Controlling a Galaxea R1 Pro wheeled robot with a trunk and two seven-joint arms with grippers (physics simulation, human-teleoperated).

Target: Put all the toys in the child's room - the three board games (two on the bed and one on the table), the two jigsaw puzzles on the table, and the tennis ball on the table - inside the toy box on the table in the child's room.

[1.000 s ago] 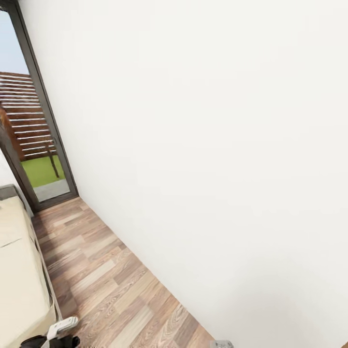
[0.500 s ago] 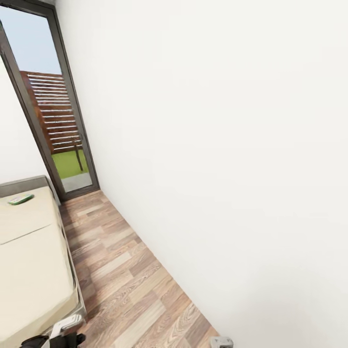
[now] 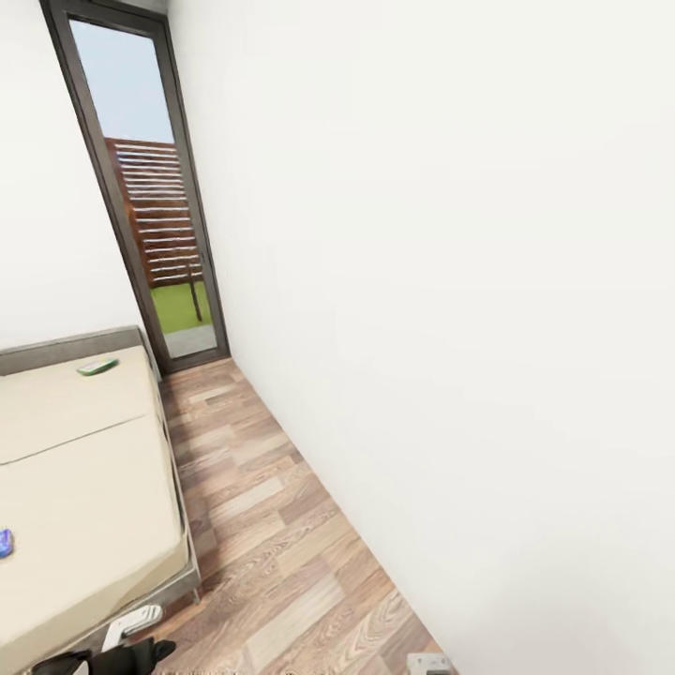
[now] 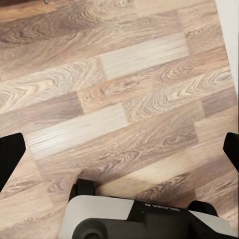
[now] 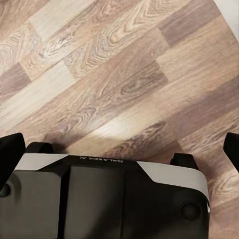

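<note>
— Mattress first: cream-beige bed (image 3: 84, 469) with a thin seam line across it, sitting at the left of the head view on a grey frame, next to a strip of wood plank floor (image 3: 272, 525) and a plain white wall (image 3: 450, 281).

— Anything lying on it?

— Two things. A small flat green-and-white item (image 3: 97, 367) lies near the far end of the mattress; too small to read. A blue object (image 3: 5, 542) is cut off by the picture's left edge, resting on the mattress nearer the robot.

— And beyond the bed?

— A tall dark-framed glass door (image 3: 155, 206) showing sky, a brown slatted fence and green grass.

— The claws?

— Left gripper (image 4: 119, 159): its black fingertips sit at opposite edges of the left wrist view, spread wide, empty, above the planks and the robot's grey-white base (image 4: 144, 219). Right gripper (image 5: 119, 152): likewise spread apart, nothing between its fingers, over the floor.
</note>
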